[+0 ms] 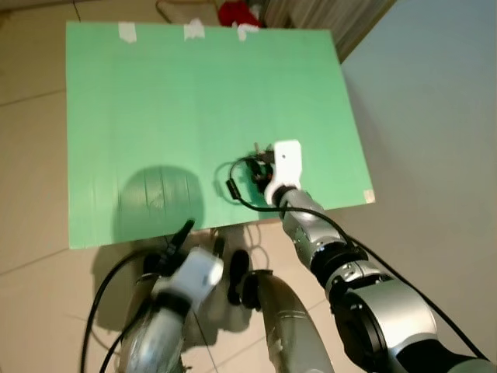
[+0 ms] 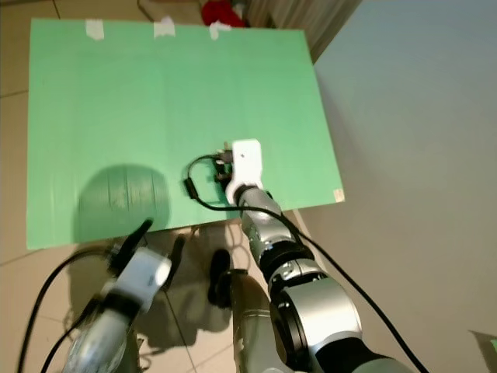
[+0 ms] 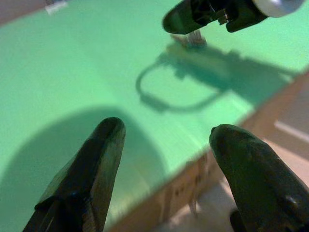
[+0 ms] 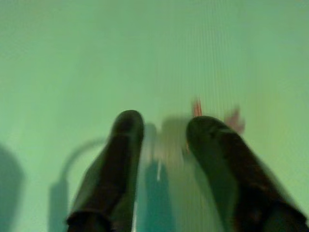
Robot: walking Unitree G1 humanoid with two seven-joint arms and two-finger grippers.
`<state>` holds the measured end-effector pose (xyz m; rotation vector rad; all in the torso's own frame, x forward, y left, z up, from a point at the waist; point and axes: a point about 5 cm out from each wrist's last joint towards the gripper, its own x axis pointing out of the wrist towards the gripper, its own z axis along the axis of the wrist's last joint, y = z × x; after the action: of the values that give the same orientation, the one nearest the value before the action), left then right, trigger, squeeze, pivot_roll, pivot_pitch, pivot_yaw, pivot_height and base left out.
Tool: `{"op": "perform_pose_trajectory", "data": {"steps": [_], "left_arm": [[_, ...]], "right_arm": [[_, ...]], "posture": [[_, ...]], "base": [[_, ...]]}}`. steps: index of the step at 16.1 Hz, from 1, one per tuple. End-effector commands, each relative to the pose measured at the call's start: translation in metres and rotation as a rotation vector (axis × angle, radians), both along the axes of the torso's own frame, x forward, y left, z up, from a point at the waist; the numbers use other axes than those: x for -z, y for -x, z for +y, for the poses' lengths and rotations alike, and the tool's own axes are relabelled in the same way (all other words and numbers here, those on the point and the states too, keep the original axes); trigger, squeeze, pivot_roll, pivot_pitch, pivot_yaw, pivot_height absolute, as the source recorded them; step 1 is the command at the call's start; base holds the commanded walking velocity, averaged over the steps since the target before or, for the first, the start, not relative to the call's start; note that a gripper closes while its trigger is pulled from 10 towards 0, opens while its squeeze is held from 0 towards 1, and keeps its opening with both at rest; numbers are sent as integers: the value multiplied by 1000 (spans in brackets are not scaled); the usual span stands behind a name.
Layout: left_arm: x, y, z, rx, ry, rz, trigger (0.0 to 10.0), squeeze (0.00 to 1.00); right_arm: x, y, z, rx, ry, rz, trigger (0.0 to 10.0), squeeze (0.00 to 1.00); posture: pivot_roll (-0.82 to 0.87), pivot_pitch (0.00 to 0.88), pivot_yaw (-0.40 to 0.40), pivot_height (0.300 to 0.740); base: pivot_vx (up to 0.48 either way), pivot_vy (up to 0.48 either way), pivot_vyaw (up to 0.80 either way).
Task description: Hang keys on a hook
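Left gripper [image 3: 164,140] hangs parted (idle) — right gripper [image 4: 161,126], narrowly parted, is close to blurred keys [image 4: 193,110].

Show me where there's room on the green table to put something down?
Most of the green table is bare, from the tape bits down to the near edge. It's crowded only right of centre, where the right gripper hovers over something small.

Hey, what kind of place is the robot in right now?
Probably a room in a home: beige floor tiles, a plain wall, and a green-covered table taped at its far edge, likely a makeshift work surface.
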<state>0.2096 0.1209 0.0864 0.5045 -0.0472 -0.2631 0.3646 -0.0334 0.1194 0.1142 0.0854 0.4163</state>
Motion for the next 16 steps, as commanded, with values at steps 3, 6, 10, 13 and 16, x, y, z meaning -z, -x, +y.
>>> {"op": "perform_pose_trajectory", "data": {"steps": [3, 6, 10, 13, 16], "left_arm": [[10, 2, -4, 24, 26, 50, 10000, 0], [10, 2, -4, 24, 26, 50, 10000, 0], [10, 2, -4, 24, 26, 50, 10000, 0], [10, 2, -4, 24, 26, 50, 10000, 0], [10, 2, -4, 24, 26, 50, 10000, 0]], "right_arm": [[18, 13, 4, -20, -9, 25, 10000, 1000], [18, 13, 4, -20, -9, 25, 10000, 1000], [18, 13, 4, -20, -9, 25, 10000, 1000], [18, 13, 4, -20, -9, 25, 10000, 1000], [18, 13, 4, -20, -9, 25, 10000, 1000]], "posture": [[178, 307, -259, 740], [178, 307, -259, 740], [178, 307, -259, 740], [178, 307, -259, 740], [178, 307, -259, 740]], "base": [[0, 0, 0], [0, 0, 0], [0, 0, 0], [0, 0, 0], [0, 0, 0]]}}
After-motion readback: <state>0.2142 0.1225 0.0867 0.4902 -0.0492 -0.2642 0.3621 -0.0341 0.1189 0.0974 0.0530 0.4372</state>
